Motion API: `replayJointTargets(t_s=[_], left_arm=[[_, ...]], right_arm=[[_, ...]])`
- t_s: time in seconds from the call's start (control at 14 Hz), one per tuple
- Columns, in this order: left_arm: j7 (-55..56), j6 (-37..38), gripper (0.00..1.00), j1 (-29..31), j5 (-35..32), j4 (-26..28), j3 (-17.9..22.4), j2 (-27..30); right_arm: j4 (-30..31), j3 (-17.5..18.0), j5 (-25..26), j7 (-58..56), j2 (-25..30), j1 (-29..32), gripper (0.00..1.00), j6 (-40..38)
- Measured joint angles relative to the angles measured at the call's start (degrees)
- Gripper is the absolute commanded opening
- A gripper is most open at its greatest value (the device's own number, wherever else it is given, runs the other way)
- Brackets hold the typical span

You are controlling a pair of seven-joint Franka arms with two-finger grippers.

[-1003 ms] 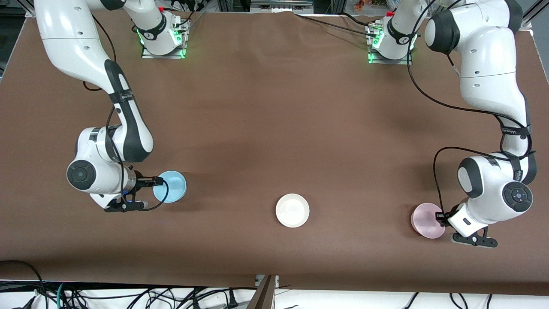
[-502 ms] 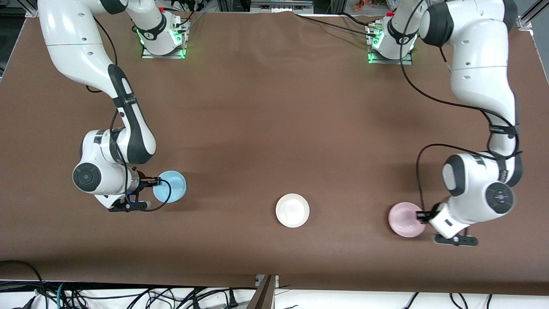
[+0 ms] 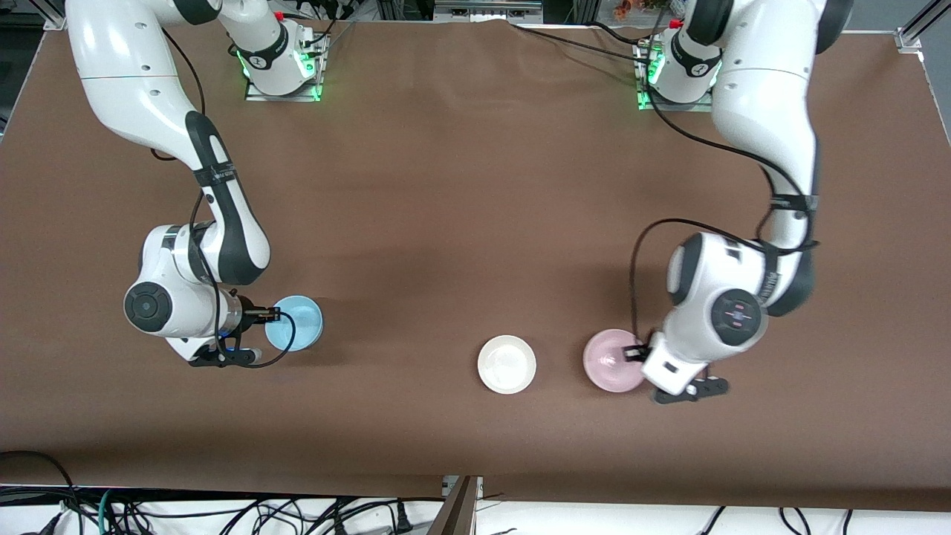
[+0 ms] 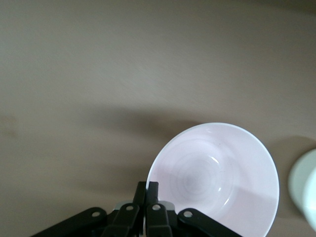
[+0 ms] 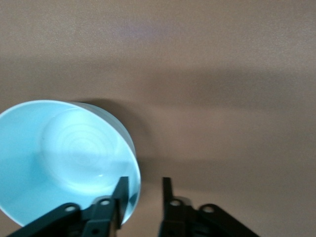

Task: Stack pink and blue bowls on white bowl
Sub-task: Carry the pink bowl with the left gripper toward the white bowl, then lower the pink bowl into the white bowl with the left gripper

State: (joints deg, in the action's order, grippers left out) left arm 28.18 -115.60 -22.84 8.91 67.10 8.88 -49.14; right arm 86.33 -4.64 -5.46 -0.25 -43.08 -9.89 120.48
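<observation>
Half the white bowl [image 4: 307,190] cropped out.

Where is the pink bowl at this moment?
In the front view, the pink bowl is held by its rim in the left claw, right beside the white bowl, on the side toward the left arm's end of the table.

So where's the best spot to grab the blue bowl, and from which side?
Take the blue bowl by its thin upright rim, one finger inside and one outside, coming down from above at the edge toward the right arm's end of the table. The right gripper already straddles that rim, jaws not yet shut on it.
</observation>
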Motion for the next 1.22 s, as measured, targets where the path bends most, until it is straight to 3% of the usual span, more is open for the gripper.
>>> replayJointTargets(t_s=[0.29,0.79,1.08,1.22], left_arm=[[13.82,-1.16,0.0,-4.71,0.04,-0.4,-0.07,-0.47],[24.41,-8.37,0.0,-5.21,8.13,-1.26,-0.49,-2.1],[30.8,-11.8,0.0,-6.56,8.65,-2.28,-0.86,-4.19],[32.88,-13.19,0.0,-6.95,11.08,-3.1,-0.87,-5.31]], right_arm=[[-0.05,0.0,-0.04,0.0,0.0,0.0,0.02,0.0],[-0.55,0.16,-0.51,-0.07,0.47,-0.02,0.0,-0.66],[-6.67,0.18,-8.35,0.57,0.74,-0.08,0.0,-8.8],[-9.28,0.28,-9.78,2.4,0.92,-0.25,0.0,-11.8]])
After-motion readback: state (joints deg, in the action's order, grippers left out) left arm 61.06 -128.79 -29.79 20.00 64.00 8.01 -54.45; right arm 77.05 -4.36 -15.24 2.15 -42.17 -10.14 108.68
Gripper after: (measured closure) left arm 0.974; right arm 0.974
